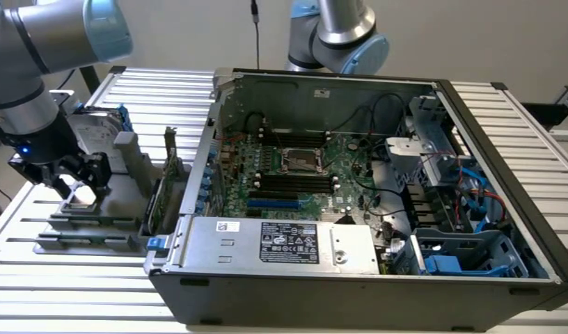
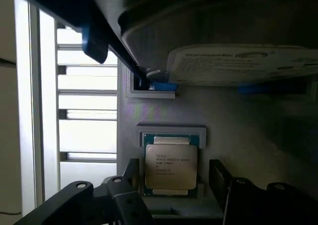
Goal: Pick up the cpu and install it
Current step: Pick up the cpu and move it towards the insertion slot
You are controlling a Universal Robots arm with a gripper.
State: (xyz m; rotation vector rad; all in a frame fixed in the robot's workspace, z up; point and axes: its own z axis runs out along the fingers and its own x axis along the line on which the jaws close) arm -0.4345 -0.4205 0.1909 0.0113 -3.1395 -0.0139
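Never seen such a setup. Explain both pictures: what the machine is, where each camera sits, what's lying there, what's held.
The machine is a robot arm ending in a gripper, its two-fingered grasping part. The exterior view comes from a camera off the arm, overlooking a slatted table. On it stand an open computer case, its green motherboard exposed, and, at the exterior view's left, a grey parts tray. The wrist view comes from a camera on the arm's wrist, looking past the gripper. There the cpu, a small square silver chip, lies in the tray between the gripper's open fingers. They stand either side of it and appear not to touch it, so nothing is held.
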